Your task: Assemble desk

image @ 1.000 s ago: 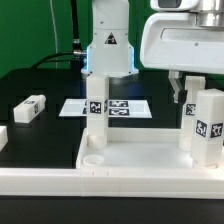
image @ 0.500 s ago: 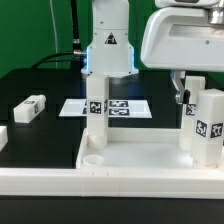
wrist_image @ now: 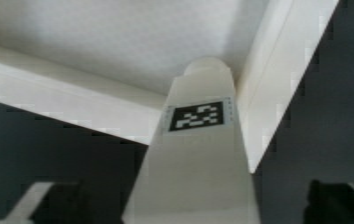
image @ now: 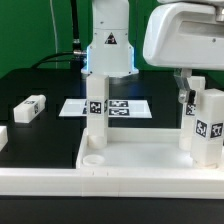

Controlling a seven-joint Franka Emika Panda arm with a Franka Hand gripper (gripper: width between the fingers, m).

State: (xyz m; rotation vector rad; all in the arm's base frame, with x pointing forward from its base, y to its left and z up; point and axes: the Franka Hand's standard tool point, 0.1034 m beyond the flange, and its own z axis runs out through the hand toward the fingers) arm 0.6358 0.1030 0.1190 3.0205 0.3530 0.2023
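The white desk top [image: 130,176] lies in the foreground with its raised rim up. Three tagged legs stand in it: one at the exterior view's left [image: 96,110] and two at the right [image: 210,125]. My gripper [image: 193,95] hangs over the right pair, one dark finger [image: 182,90] showing beside the rear leg [image: 189,128]. In the wrist view a tagged leg [wrist_image: 197,118] runs between my fingers [wrist_image: 32,205], with a dark gap on each side. The gripper [wrist_image: 188,206] is open, and the desk top's rim [wrist_image: 85,88] shows behind. A loose leg [image: 30,108] lies on the table at the left.
The marker board [image: 125,107] lies flat behind the desk top, in front of the robot base [image: 108,50]. A white rail end [image: 3,136] sits at the far left edge. The table surface is black.
My hand has turned in place over the right legs. The legs and the desk top have not moved.
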